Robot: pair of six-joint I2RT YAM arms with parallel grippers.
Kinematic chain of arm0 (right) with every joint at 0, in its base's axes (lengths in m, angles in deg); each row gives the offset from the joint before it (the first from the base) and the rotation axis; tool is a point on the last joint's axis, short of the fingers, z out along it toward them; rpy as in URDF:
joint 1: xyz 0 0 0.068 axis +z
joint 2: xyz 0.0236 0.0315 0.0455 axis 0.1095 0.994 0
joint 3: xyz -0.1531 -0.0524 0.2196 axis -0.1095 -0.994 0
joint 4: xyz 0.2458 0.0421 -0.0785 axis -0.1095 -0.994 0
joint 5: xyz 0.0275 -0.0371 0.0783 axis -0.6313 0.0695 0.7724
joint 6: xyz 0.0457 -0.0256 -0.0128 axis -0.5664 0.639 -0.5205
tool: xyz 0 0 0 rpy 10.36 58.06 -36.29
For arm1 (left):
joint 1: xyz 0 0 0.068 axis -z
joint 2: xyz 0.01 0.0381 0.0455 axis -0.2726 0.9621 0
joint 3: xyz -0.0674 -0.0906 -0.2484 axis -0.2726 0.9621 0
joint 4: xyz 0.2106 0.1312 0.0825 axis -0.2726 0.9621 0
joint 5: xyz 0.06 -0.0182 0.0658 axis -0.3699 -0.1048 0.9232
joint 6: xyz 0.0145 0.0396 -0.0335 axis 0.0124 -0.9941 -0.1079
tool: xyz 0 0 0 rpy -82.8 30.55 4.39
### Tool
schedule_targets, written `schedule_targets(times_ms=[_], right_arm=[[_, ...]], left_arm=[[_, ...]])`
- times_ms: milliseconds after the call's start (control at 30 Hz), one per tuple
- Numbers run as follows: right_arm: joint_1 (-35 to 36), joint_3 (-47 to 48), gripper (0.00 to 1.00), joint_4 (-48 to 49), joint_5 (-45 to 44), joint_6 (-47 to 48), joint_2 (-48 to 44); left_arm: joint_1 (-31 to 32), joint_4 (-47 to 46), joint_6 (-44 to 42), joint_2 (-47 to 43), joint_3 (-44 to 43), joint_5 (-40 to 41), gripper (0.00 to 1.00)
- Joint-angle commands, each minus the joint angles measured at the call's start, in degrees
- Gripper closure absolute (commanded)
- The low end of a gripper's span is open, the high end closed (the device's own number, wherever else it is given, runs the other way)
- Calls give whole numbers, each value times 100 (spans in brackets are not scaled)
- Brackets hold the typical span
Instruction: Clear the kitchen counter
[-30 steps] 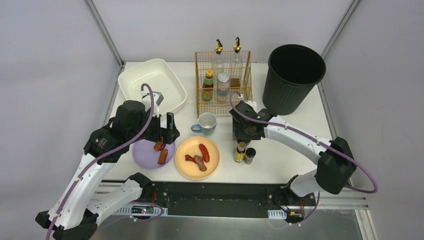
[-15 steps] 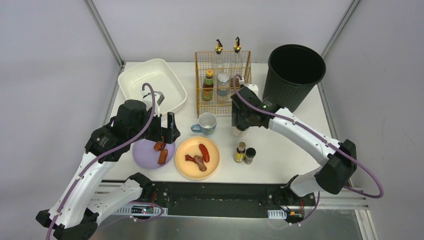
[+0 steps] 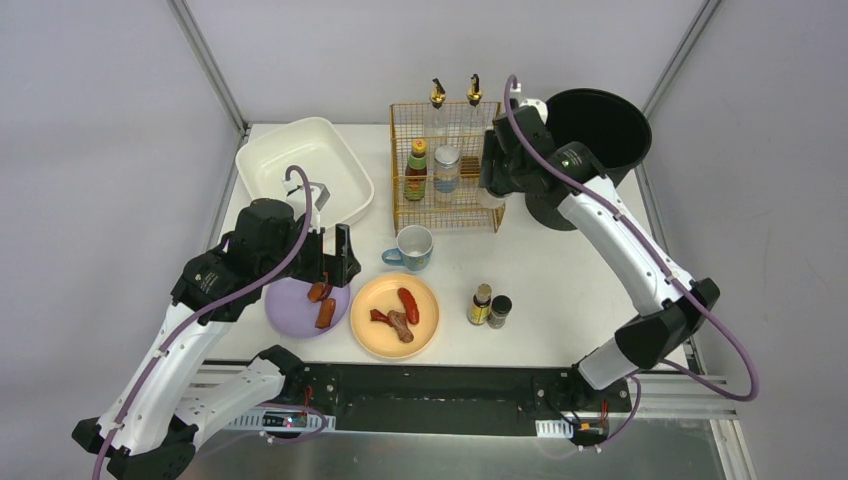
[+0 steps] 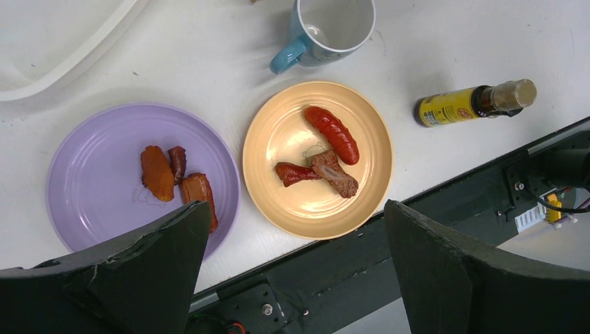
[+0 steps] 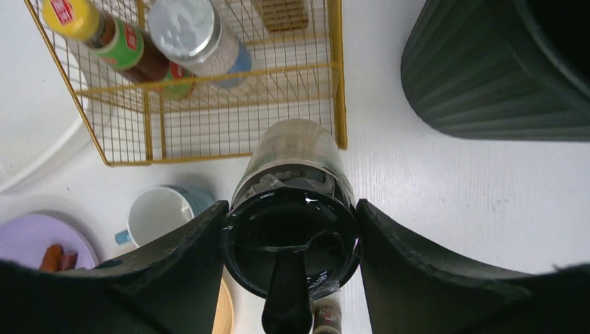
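The right arm reaches far out. Its gripper (image 3: 493, 185) clamps a black-lidded jar (image 5: 296, 160) high above the counter (image 3: 560, 290), between the rack (image 3: 400, 170) and the bin (image 3: 590, 150). The left gripper (image 3: 335, 265) hangs wide open over the purple plate (image 3: 290, 305), beside the yellow plate (image 3: 375, 295).

On the flat white bench (image 3: 570, 285), the white rectangular plastic basin (image 3: 305, 160) sits at upper left. The gold wire rack (image 3: 447, 212) is to its right, and the black ribbed plastic bin (image 3: 585, 190) is at upper right. The blue-handled ceramic mug (image 3: 414, 245) stands just below the rack. Lower still, the round purple plate (image 3: 288, 310) lies left of the round yellow plate (image 3: 375, 295), with two small brown spice bottles (image 3: 481, 304) to their right. The clear black-lidded jar (image 5: 296, 160), in the right pincer (image 5: 289, 209), hangs between rack and bin.
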Motion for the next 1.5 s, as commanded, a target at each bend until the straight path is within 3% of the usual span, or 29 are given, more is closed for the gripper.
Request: schedule_targets(times_ms=[0, 500, 1133, 1467], right_arm=[[-177, 888, 69, 69, -170, 320, 495], [-549, 2824, 70, 84, -139, 404, 2124], [-766, 2335, 72, 825, 102, 322, 2783], [-775, 2432, 75, 959, 164, 262, 2579]], left_arm=[[7, -95, -103, -19, -96, 60, 0], [7, -91, -138, 28, -114, 96, 0], [6, -96, -103, 56, -72, 129, 1], [6, -94, -117, 60, -83, 146, 0]])
